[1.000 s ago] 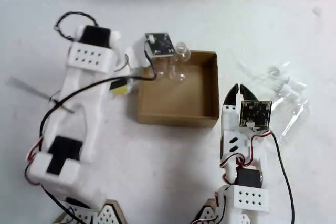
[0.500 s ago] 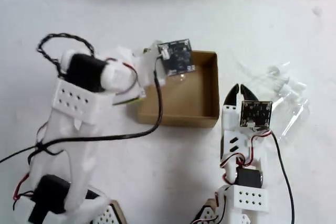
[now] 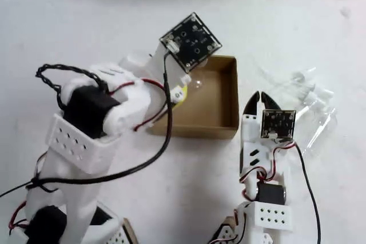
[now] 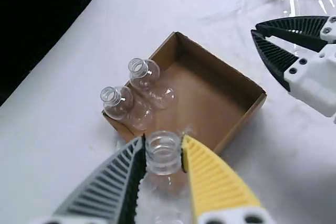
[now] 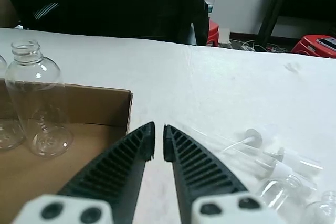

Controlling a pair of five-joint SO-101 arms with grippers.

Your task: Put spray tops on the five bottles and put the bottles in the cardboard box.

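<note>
The left gripper [image 4: 161, 141] clamps the threaded neck of a clear, capless plastic bottle [image 4: 162, 157] above one edge of the cardboard box [image 4: 242, 121]. A second bottle [image 4: 148, 77] and a third bottle [image 4: 119, 106], equally clear and capless, stand upright side by side in one corner of the box. The right gripper [image 5: 158, 132] lies beside the box with its jaws nearly closed.

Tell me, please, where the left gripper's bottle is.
Left wrist view: the bottle hangs by its neck in the left gripper, over the edge of the cardboard box, short of two bottles standing inside.
</note>
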